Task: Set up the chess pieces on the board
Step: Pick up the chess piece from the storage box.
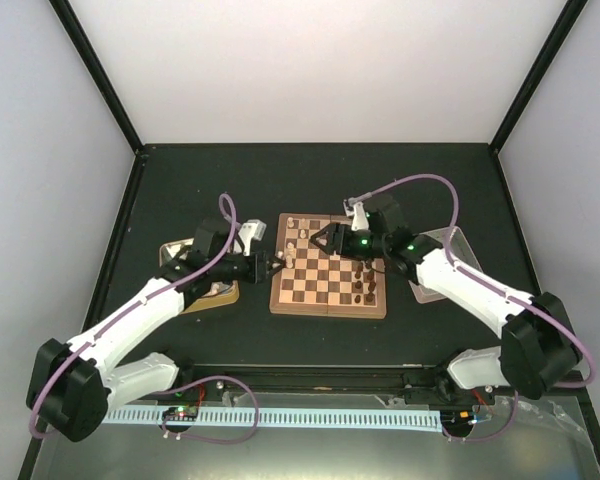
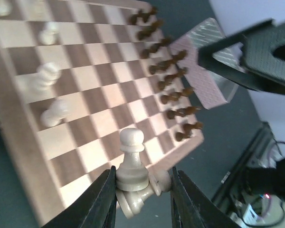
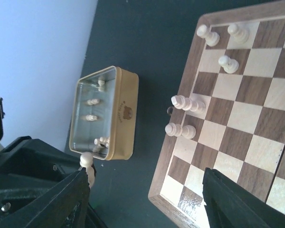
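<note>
Board lies at table centre, between the two arms. Left gripper sits at the board's 9 o'clock edge, jaws drawn in on an upright pale pawn, clamped at its base. A second pale piece lies on its side against that base; whether it is also gripped cannot be told. Right gripper hangs over the board's 12 o'clock half, fingers spread wide with nothing between them. Five pale pieces stand upright near the board's 10 o'clock corner. Dark pieces stand in two rows along the 3 o'clock side. A tin at 9 o'clock of the board holds more pale pieces. A tray lies at 3 o'clock.
</note>
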`<action>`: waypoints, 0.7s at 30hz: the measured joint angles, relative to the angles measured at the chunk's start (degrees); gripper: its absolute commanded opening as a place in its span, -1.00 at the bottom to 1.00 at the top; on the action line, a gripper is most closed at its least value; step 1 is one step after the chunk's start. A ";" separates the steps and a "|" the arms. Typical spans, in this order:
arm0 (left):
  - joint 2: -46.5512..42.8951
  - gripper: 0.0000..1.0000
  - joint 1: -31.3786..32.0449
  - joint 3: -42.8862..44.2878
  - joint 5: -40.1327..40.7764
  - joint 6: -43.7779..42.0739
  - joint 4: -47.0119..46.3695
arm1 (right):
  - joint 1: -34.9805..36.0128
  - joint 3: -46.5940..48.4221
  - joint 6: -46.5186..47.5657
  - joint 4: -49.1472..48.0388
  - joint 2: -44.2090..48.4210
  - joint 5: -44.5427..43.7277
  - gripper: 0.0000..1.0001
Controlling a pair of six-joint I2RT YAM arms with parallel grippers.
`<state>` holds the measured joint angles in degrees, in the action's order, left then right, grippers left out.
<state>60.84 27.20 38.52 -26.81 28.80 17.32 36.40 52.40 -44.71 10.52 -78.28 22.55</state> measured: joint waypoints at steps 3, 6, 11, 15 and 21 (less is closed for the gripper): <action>1.07 -0.47 2.21 0.48 -4.02 -1.57 -3.74 | -2.21 -1.03 -0.87 -1.16 1.92 3.21 0.35; 3.23 -0.47 3.89 1.38 -7.19 -3.13 -6.69 | -2.78 -1.05 -0.85 -1.42 3.10 6.19 0.33; 6.01 -0.47 5.68 2.47 -11.78 -4.94 -10.58 | -2.75 -1.05 -0.48 -1.81 3.67 11.52 0.16; 7.21 -0.48 6.54 3.37 -14.51 -6.19 -12.76 | -2.75 -1.11 -0.26 -1.77 3.58 15.37 0.03; 8.57 -0.48 7.39 4.39 -16.96 -7.58 -14.53 | -2.75 -1.49 -0.04 -2.40 3.50 19.43 -0.27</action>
<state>69.41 34.59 42.92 -43.77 21.21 2.79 33.65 50.92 -44.75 8.12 -74.78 41.98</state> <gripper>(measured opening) 0.291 0.439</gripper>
